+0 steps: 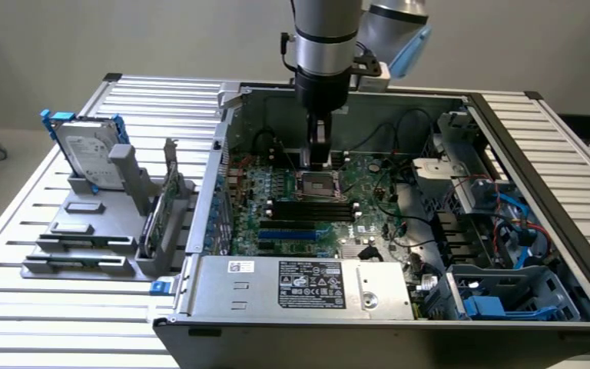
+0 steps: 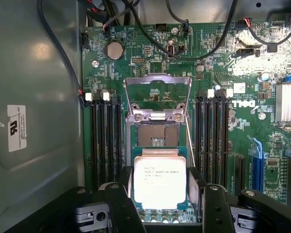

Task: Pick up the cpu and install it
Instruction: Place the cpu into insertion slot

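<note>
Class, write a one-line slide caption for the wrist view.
Gripper holding the cpu between its fingers over the open socket on the green motherboard, load plate raised.

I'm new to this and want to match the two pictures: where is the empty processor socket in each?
Exterior view: the socket lies directly under the claw.
Wrist view: the socket is in the middle of the picture, just beyond the cpu gripped in the claw.
Shared landmark: the black memory slots next to the socket.
</note>
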Action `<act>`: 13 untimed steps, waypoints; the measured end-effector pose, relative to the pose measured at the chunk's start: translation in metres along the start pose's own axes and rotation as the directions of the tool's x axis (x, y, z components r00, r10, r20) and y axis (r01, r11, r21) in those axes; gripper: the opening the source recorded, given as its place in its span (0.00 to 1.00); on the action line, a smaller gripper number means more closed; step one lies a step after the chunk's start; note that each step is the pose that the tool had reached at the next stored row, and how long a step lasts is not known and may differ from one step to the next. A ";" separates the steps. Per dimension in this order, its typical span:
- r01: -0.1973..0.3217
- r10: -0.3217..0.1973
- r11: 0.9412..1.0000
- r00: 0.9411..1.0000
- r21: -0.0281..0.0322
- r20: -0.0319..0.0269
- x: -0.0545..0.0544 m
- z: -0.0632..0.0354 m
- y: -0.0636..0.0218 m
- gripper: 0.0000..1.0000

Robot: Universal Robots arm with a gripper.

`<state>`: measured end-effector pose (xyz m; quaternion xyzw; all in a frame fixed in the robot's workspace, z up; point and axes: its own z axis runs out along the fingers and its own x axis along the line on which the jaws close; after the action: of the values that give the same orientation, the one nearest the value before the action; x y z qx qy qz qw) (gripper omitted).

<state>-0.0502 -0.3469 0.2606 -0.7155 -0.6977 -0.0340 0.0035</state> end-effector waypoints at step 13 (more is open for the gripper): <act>0.002 -0.002 0.999 1.000 -0.038 -0.001 -0.004 0.0170 -0.0010 0.55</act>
<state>-0.0505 -0.3501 0.2433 -0.7147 -0.6977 -0.0475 -0.0097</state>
